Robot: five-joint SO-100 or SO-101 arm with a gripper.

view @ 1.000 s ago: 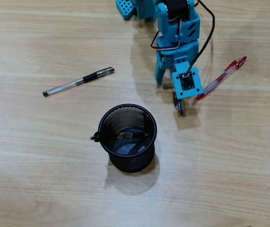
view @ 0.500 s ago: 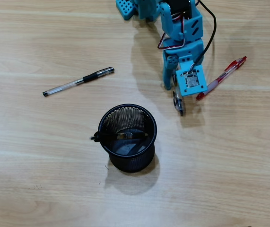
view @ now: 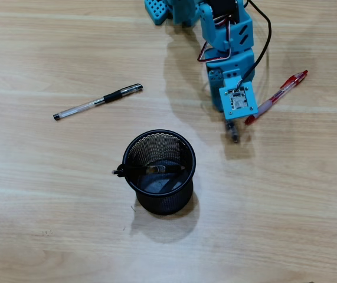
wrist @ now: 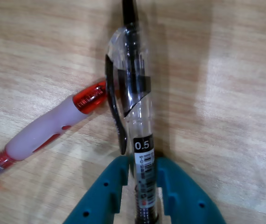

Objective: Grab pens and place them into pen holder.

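Pale wood-grain desk (view: 50,224) carries everything. Near its far edge the blue arm reaches down, and its gripper (wrist: 142,186) has the jaws clamped on a clear pen (wrist: 135,93) with a black clip, as the wrist view shows plainly: the teal fingers press the barrel from both sides just below its "0.5" label. From overhead only the pen's dark end (view: 234,134) pokes out below the wrist. The red pen (view: 277,96) lies slanting toward the desk's right edge; in the wrist view its tip (wrist: 88,95) touches the clear pen's clip. Another clear pen (view: 97,101) lies well apart toward the left edge. The mesh holder (view: 159,171) stands nearer the middle, with what looks like a pen lying crosswise inside, its end sticking out over the rim.

The grip sits toward one end of the barrel, so the long free part could swing or slip as the arm lifts. The touching red pen could be dragged or rolled away. At the holder, a tilted pen might catch the rim or the crosswise pen and fall outside.
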